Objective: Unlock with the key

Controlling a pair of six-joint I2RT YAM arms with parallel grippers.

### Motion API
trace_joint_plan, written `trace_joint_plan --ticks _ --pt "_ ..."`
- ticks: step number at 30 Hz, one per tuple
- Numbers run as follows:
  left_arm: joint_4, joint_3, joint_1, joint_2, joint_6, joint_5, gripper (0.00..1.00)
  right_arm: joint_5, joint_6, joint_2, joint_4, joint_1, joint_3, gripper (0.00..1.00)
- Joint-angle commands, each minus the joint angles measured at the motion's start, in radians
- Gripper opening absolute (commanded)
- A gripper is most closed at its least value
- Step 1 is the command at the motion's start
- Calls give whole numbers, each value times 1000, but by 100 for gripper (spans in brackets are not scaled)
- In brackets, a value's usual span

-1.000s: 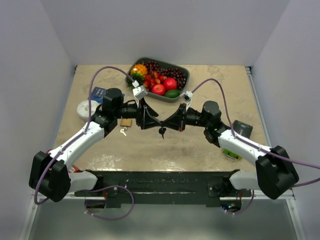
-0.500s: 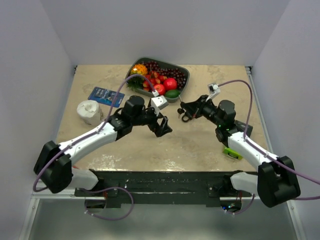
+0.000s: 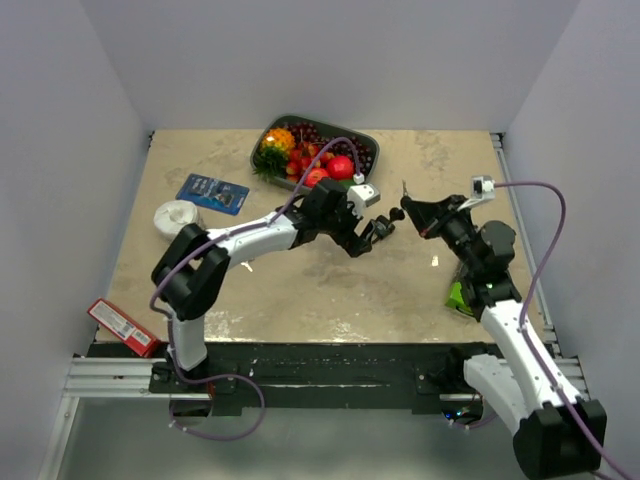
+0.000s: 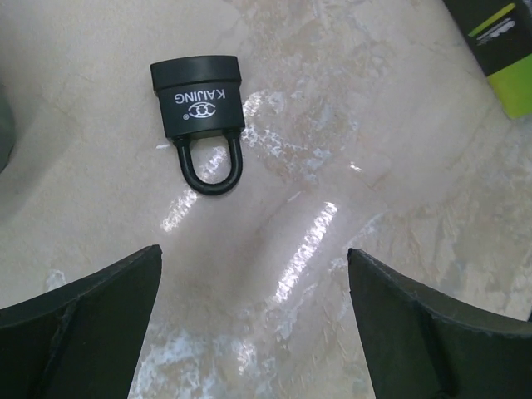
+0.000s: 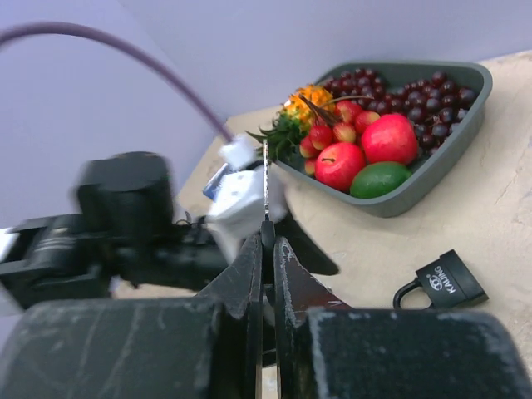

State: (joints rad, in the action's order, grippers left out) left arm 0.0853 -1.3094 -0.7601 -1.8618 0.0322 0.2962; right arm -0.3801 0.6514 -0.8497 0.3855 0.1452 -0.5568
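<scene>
**Key clamped on the right, padlock lying free under the left**

My left pincer [image 4: 253,253] stands wide apart above the counter [image 4: 349,166], gripping nothing. The black padlock [image 4: 199,116] lies flat just ahead of its fingers. Its shackle is seated in the body and points back toward the camera. My right pincer [image 5: 266,241] is pressed together on the key [image 5: 265,179], whose thin blade sticks out past the fingertips. From that wrist I see the padlock near the grey fruit tray [image 5: 465,116].
</scene>
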Motion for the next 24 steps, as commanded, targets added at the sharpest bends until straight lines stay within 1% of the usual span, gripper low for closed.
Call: trace_joint_plan --ticks 1,5,7,8,10,15,19,24 --pt "7 -129 -5 -112 -64 -34 98 58 37 148 -98 -2 23 0" --pt "65 -226 -5 -215 -106 -49 98 86 -22 230 -241 -1 -57 0" --pt "64 -244 -5 -252 -110 -60 98 99 -47 267 -302 -2 -81 0" --pt "59 -249 -5 -261 -107 -89 98 101 -50 276 -313 -2 -97 0" --pt "53 -264 -5 -287 -107 -109 98 89 -38 302 -320 -2 -104 0" --pt "54 -294 -8 -370 -101 -95 98 49 36 350 -284 -1 -103 0" --pt "33 -309 -13 -401 -98 -97 98 30 42 344 -292 -2 -127 0" --pt "7 -358 -21 -464 -69 -108 98 29 53 340 -293 -2 -112 0"
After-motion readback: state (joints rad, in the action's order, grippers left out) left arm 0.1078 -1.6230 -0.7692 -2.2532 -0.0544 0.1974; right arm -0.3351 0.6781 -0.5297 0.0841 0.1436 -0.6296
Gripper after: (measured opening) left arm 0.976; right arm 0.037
